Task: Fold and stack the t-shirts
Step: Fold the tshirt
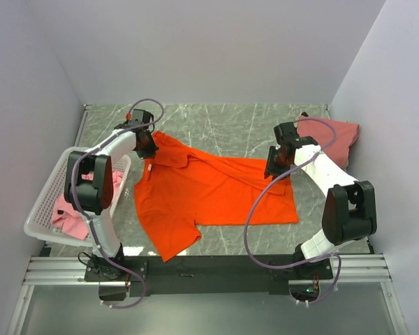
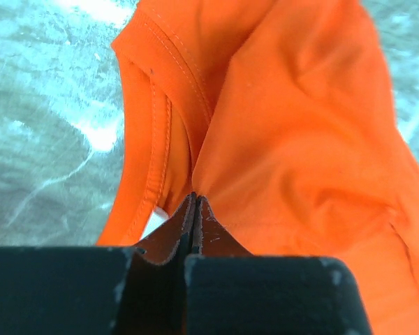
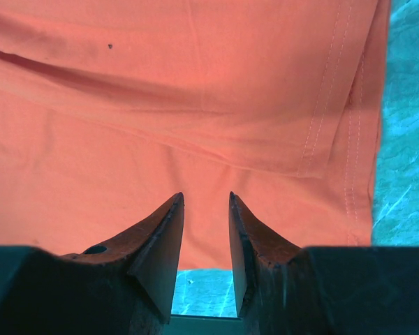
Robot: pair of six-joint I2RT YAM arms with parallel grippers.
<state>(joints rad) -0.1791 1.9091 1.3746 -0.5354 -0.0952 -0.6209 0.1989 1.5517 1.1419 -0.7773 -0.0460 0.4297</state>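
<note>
The bright orange t-shirt [image 1: 209, 192] lies spread on the grey marble table [image 1: 223, 122]. My left gripper [image 1: 148, 145] is shut on its cloth beside the collar [image 2: 146, 139]; the pinched fold [image 2: 279, 139] rises to the jaws [image 2: 194, 199]. My right gripper [image 1: 276, 167] is open over the shirt's right hem corner [image 3: 349, 139], its fingertips [image 3: 174, 206] several centimetres above the cloth edge. A salmon-pink t-shirt [image 1: 335, 136] lies at the back right behind the right arm. A lighter pink t-shirt [image 1: 73, 216] sits in the basket.
A white perforated plastic basket [image 1: 45, 202] stands at the left edge of the table. White walls enclose the table on three sides. The arm bases sit on a black rail [image 1: 209, 269] at the near edge.
</note>
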